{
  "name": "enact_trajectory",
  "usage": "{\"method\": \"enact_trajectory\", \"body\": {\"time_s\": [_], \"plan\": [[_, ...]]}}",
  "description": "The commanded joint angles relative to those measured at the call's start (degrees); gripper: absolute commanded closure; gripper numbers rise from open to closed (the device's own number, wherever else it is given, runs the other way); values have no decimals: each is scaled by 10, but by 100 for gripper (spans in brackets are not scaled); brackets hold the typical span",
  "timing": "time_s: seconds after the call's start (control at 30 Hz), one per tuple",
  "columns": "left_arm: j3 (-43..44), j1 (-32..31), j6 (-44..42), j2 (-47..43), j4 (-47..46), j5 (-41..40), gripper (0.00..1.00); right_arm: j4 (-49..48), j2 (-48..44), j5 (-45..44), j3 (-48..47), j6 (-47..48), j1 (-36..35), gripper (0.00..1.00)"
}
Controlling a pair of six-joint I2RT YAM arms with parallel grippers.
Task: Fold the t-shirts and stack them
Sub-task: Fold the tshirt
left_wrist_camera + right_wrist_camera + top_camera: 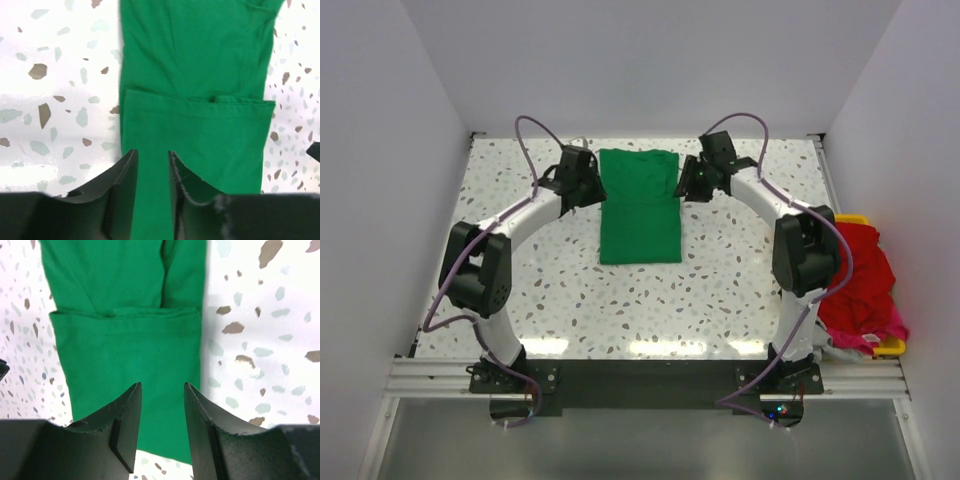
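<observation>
A bright green t-shirt [639, 205] lies folded into a long strip on the speckled table, its near part doubled over. My left gripper [588, 190] hovers at the strip's far left edge, jaws open and empty; the green cloth [195, 75] fills its wrist view below the fingertips [129, 160]. My right gripper [688, 183] hovers at the far right edge, open and empty, over the same cloth [125, 345]. A heap of red and pink t-shirts [860, 285] lies at the right.
The red and pink heap sits in a yellow bin [890, 346] past the table's right edge. White walls close in the table at the back and both sides. The speckled tabletop [650, 300] stretches from the shirt to the arm bases.
</observation>
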State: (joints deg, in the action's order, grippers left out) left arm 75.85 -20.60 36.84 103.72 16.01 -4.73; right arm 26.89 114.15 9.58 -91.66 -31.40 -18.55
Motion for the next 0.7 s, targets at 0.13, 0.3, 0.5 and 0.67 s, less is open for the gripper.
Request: {"method": "enact_trajectory", "body": {"time_s": [0.13, 0.3, 0.5, 0.67], "plan": [[-50, -45, 3, -29, -62, 37, 78, -53, -75, -11, 103, 7, -39, 59], [-105, -66, 35, -34, -106, 61, 84, -61, -81, -29, 148, 0, -86, 60], [-184, -82, 52, -41, -147, 58, 86, -83, -93, -61, 217, -13, -110, 62], [-237, -94, 56, -39, -180, 49, 88, -98, -93, -74, 256, -11, -117, 62]]}}
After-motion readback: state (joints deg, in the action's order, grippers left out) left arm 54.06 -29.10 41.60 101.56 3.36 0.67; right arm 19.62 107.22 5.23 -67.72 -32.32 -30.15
